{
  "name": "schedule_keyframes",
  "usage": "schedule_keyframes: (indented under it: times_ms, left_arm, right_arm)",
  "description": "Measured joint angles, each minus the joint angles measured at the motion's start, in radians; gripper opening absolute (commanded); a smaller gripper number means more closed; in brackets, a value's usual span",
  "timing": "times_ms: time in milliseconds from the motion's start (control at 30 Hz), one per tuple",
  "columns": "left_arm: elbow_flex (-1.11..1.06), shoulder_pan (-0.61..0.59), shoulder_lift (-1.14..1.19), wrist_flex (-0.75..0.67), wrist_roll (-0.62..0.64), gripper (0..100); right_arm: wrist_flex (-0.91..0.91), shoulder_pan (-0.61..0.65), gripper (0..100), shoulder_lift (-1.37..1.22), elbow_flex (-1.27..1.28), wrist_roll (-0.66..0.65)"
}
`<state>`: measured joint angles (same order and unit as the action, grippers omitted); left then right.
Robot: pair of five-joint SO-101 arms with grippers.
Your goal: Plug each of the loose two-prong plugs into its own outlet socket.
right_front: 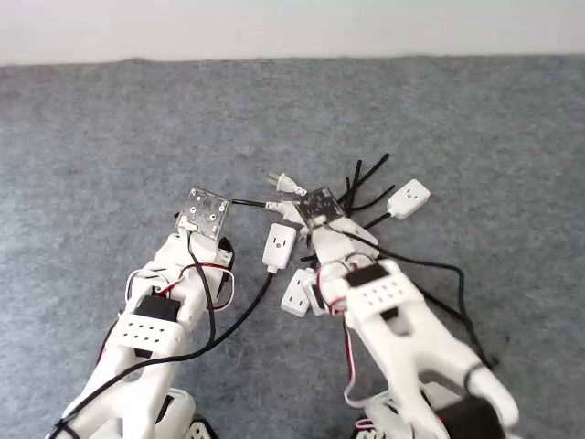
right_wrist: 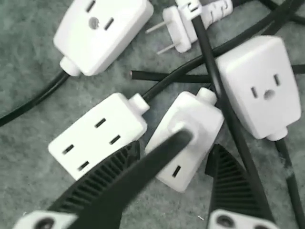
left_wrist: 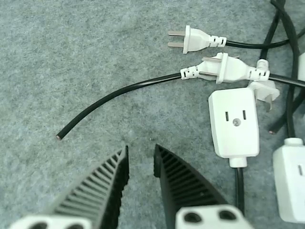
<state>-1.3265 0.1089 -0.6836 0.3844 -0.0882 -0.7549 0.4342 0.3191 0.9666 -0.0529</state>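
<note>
The table [right_front: 91, 137] wears rough grey felt. The socket [left_wrist: 234, 121] is smooth, glossy white plastic; the plug [left_wrist: 200, 39] has shiny metal prongs.

The counter [right_front: 91, 137] is covered in a grey, short-pile carpet-like fabric with a mottled, fuzzy weave, lying flat right up to its far edge. Behind that edge stands 1 plain off-white wall [right_front: 292, 27], meeting the grey in a nearly straight line. The light is soft and even, seemingly from above, and the shadows on the fabric are faint and short.
</note>
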Motion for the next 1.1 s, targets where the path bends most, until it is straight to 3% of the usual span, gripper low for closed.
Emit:
schedule_keyframes:
  times_ms: [167,500,733,933,1100]
  left_arm:
    - [0.000,0.000,0.000,0.000,0.000,8]
    - [0.000,-0.017,0.000,0.000,0.000,8]
    - [0.000,-0.020,0.000,0.000,0.000,8]
    - [0.000,-0.020,0.000,0.000,0.000,8]
    - [0.000,-0.020,0.000,0.000,0.002,8]
  right_arm:
    - [-0.066,0.000,0.2,-0.114,-0.094,0.000]
    - [-0.083,-0.075,0.8,-0.066,-0.098,0.000]
    - [-0.295,-0.138,0.8,0.301,-0.080,-0.069]
    - [-0.466,-0.442,0.8,0.667,-0.080,-0.183]
    - [-0.519,-0.729,0.9,0.760,-0.058,-0.299]
